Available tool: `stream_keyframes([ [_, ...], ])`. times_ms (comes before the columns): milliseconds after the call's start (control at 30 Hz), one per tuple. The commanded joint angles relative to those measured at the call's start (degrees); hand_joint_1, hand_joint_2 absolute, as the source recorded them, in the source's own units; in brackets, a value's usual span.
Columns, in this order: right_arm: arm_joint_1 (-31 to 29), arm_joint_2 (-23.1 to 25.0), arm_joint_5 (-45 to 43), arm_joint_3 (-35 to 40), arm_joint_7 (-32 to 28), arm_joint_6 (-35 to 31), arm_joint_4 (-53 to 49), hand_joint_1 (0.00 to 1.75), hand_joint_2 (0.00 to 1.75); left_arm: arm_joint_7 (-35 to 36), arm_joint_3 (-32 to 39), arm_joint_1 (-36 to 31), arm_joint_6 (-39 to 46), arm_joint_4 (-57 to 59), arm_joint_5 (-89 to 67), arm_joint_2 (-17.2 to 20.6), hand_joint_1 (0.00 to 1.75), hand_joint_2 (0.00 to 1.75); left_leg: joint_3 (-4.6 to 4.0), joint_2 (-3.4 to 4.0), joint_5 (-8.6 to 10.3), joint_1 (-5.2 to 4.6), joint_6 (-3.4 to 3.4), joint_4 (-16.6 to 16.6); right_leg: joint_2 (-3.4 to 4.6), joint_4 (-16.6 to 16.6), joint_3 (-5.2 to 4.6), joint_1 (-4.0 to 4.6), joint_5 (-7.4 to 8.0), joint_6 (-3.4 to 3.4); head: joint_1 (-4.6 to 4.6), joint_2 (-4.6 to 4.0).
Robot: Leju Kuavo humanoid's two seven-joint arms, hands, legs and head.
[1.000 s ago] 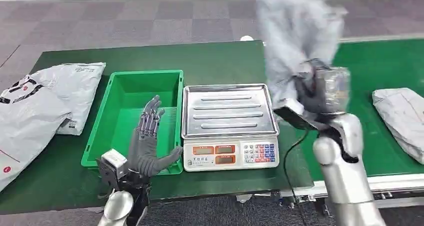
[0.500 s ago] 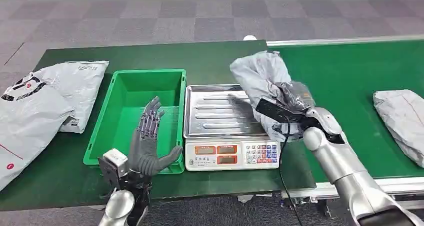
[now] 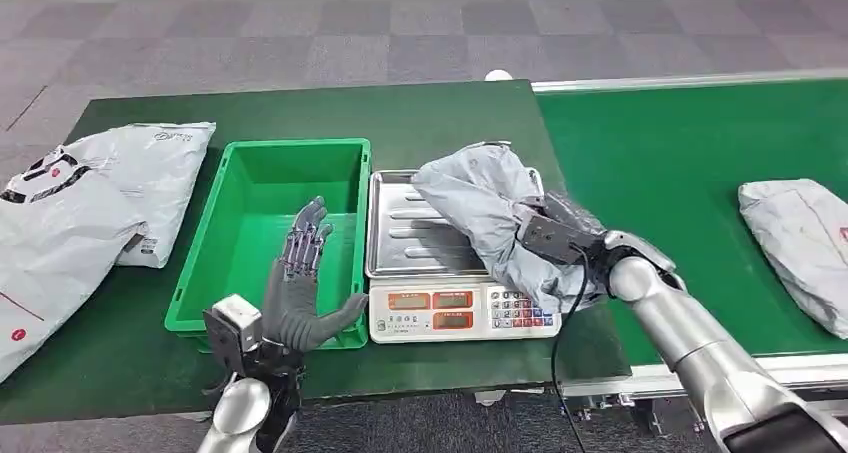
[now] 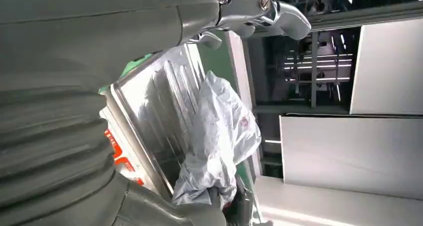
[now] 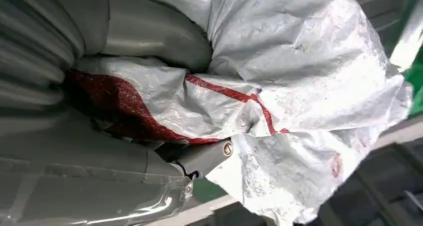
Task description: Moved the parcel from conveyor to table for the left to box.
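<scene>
The right hand [image 3: 578, 245] is gripping the grey parcel [image 3: 480, 208], its fingers [image 5: 149, 36] wrapped into the crumpled plastic; in the right wrist view the thick thumb is pressing into the wrap beside a red printed stripe. The parcel is lying across the right side of the steel pan of the weighing scale [image 3: 420, 235], spilling over the pan's right edge and covering part of the keypad. Whether its full weight is resting on the pan or partly hanging from the hand is hard to tell, since the hand and its wrist camera are hiding the near end.

The left hand [image 3: 300, 288] is hovering upright over the near right corner of the green bin [image 3: 262, 168], holding nothing, with its fingers [image 3: 305, 235] straight and spread apart and the thumb sticking out toward the scale. The bin is sitting just beside the scale on the dark green counter [image 3: 440, 113], touching or nearly touching its left side.

Two white mailer bags [image 3: 90, 188] are lying on the counter to the left of the bin, one overlapping the other. To the right, the green conveyor [image 3: 690, 143] is carrying a second grey parcel [image 3: 800, 238] near its right end, well apart from the scale. A black cable [image 3: 560, 338] is hanging from the right wrist down past the counter's edge
</scene>
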Motion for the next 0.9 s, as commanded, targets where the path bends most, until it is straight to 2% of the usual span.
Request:
stream_keyframes([
  [33, -0.9, -0.5, -0.5, 5.4, -0.3, -0.4, 0.6, 1.75, 1.75, 0.1, -2.1, -2.2, 0.1, 3.1, 0.2, 2.1, 0.00, 1.75, 0.13, 0.07, -0.01, 0.04, -0.05, -0.1, 0.09, -0.1, 0.12, 0.04, 0.02, -0.07, 0.00, -0.02],
  [100, -0.9, -0.5, -0.5, 5.4, -0.3, -0.4, 0.6, 1.75, 1.75, 0.1, -2.1, -2.2, 0.1, 3.1, 0.2, 2.1, 0.00, 1.75, 0.16, 0.10, -0.01, 0.03, -0.06, -0.1, 0.13, -0.1, 0.13, 0.04, 0.03, -0.08, 0.00, -0.02],
  [333, -0.9, 2.4, -3.5, 3.7, -5.6, -6.9, -0.1, 1.75, 1.75, -0.2, -2.0, -1.7, 0.9, 2.7, 0.6, 2.0, 0.00, 1.75, 0.12, 0.17, -0.02, 0.01, -0.05, -0.1, 0.20, -0.1, 0.08, 0.01, 0.03, -0.07, 0.00, 0.00],
  [400, -0.5, 3.0, -1.7, 3.5, -3.8, -9.9, -0.4, 1.75, 1.75, -0.2, -2.1, -1.4, 0.8, 2.4, 0.6, 1.9, 0.00, 1.75, 0.10, 0.15, -0.02, 0.01, -0.06, -0.1, 0.18, -0.1, 0.06, 0.01, 0.03, -0.07, 0.00, 0.00],
  [500, -0.9, 3.4, 5.0, 4.4, 1.4, -18.3, 2.2, 1.75, 1.75, 0.0, -2.3, -1.0, 1.0, 2.2, 0.4, 1.7, 0.00, 1.75, 0.15, 0.17, -0.03, 0.04, -0.06, -0.1, 0.20, -0.1, 0.12, 0.05, 0.03, -0.09, 0.00, 0.00],
  [533, -1.2, 3.4, 6.8, 4.7, 2.3, -19.9, 3.0, 1.75, 0.00, 0.1, -2.5, -1.0, 1.1, 2.3, 0.3, 1.7, 0.00, 1.75, 0.22, 0.22, -0.03, 0.07, -0.08, -0.2, 0.26, -0.2, 0.18, 0.07, 0.06, -0.11, 0.00, -0.02],
  [567, -0.9, 3.8, 6.5, 4.3, 2.3, -19.9, 4.5, 1.29, 0.00, 0.1, -2.6, -1.3, 1.1, 2.8, 0.3, 1.5, 0.00, 1.75, 0.17, 0.15, -0.02, 0.03, -0.05, -0.1, 0.18, -0.1, 0.14, 0.03, 0.03, -0.07, 0.00, -0.02],
  [600, -0.9, 3.8, 6.4, 4.2, 2.1, -19.9, 4.8, 0.10, 0.00, 0.1, -2.7, -1.4, 1.1, 2.9, 0.3, 1.4, 0.00, 1.75, 0.22, 0.17, -0.01, 0.08, -0.07, -0.2, 0.21, -0.2, 0.21, 0.08, 0.07, -0.10, 0.00, 0.00],
  [633, -1.0, 4.1, 6.3, 4.3, 1.1, -20.2, 5.6, 0.00, 0.00, 0.1, -2.7, -1.7, 1.1, 3.4, 0.3, 1.2, 0.00, 1.75, 0.14, 0.09, -0.01, 0.03, -0.04, -0.1, 0.11, -0.1, 0.14, 0.03, 0.03, -0.06, 0.00, -0.02],
  [833, -1.3, 4.6, 6.4, 4.4, 0.3, -20.4, 6.9, 0.00, 0.00, 0.1, -2.7, -1.8, 1.1, 3.9, 0.4, 1.1, 0.00, 1.75, 0.24, 0.13, 0.00, 0.07, -0.09, -0.2, 0.18, -0.2, 0.23, 0.07, 0.05, -0.13, 0.00, -0.02],
  [900, -1.9, 5.4, 6.1, 4.6, -2.1, -20.4, 8.4, 0.00, 0.00, 0.1, -2.7, -1.9, 1.1, 4.1, 0.3, 1.1, 0.00, 1.75, 0.21, 0.13, -0.01, 0.07, -0.08, -0.2, 0.17, -0.2, 0.20, 0.07, 0.04, -0.12, 0.00, 0.00],
])
